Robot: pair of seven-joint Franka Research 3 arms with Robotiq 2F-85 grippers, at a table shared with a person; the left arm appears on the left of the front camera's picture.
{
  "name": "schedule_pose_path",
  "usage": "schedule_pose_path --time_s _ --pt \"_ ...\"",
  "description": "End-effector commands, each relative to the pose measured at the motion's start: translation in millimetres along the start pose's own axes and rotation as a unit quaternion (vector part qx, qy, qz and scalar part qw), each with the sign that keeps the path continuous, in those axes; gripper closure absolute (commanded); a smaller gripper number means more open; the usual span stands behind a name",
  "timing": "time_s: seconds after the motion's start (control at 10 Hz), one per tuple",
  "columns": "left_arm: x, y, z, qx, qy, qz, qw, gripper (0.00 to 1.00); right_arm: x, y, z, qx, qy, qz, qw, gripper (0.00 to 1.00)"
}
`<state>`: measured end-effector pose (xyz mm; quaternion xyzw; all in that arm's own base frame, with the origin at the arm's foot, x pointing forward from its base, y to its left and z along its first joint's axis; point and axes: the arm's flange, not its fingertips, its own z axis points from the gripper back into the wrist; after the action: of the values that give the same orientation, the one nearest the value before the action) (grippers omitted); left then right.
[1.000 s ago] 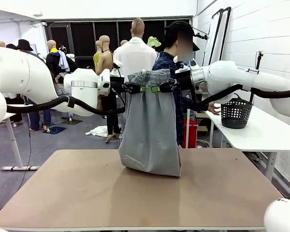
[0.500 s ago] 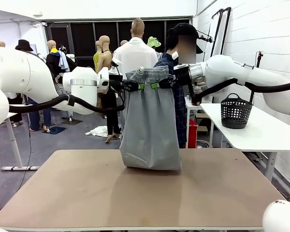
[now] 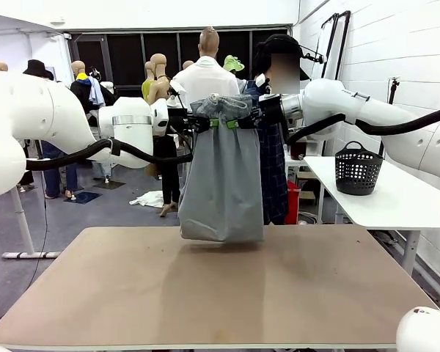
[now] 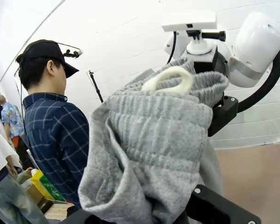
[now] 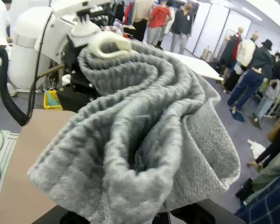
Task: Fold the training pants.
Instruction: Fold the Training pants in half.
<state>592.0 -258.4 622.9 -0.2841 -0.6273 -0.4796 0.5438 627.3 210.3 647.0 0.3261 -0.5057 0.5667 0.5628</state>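
- Grey jersey training pants (image 3: 222, 176) are held aloft above the far middle of the worktop (image 3: 205, 293), the folded lower end hanging just over the surface.
- The gathered waistband is bunched at the top, with a pale drawcord loop (image 4: 169, 79) seen on it.
- The left tool (image 3: 207, 123) is clamped on the waistband's left side.
- The right tool (image 3: 240, 122) is clamped on the waistband's right side, close beside the left one.
- A person in a dark checked shirt (image 4: 56, 140) is seen beyond the far edge.
- A black mesh basket (image 3: 358, 168) is placed on a neighbouring white table (image 3: 396, 202).
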Motion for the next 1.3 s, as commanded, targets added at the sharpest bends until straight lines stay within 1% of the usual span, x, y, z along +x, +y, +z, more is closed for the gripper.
schedule_pose_path --time_s 0.0,0.1,0.2,0.4,0.6,0.9,1.0,1.2 --pt "-17.6 -5.1 1.7 0.023 -0.036 -0.007 0.999 1.0 -21.5 4.4 -3.6 -0.04 0.049 -0.014 0.998 1.0" --pt "-32.7 -4.9 6.6 0.033 -0.039 0.009 0.999 1.0 -35.1 10.0 -3.7 -0.043 0.063 -0.027 0.997 1.0" --pt "-40.0 -7.1 11.1 0.032 -0.03 0.019 0.999 1.0 -44.1 17.0 -5.0 -0.037 0.069 -0.041 0.996 1.0" --pt "-46.8 -14.1 19.9 0.02 -0.009 0.055 0.998 1.0 -53.0 30.9 -5.3 -0.031 0.07 -0.072 0.994 1.0" --pt "-42.5 -27.1 33.5 0.001 0.013 0.109 0.994 1.0 -53.9 46.7 -4.5 -0.017 0.064 -0.113 0.991 1.0" --pt "-41.8 -52.0 54.8 -0.031 0.05 0.165 0.984 1.0 -69.3 75.4 -5.1 0.014 0.083 -0.185 0.979 1.0" --pt "-47.4 -61.9 61.1 -0.039 0.059 0.183 0.981 1.0 -77.1 86.0 -5.9 0.024 0.091 -0.206 0.974 1.0" --pt "-68.0 -77.5 73.4 -0.052 0.061 0.232 0.969 1.0 -96.9 103.9 -11.4 0.041 0.1 -0.249 0.962 1.0"
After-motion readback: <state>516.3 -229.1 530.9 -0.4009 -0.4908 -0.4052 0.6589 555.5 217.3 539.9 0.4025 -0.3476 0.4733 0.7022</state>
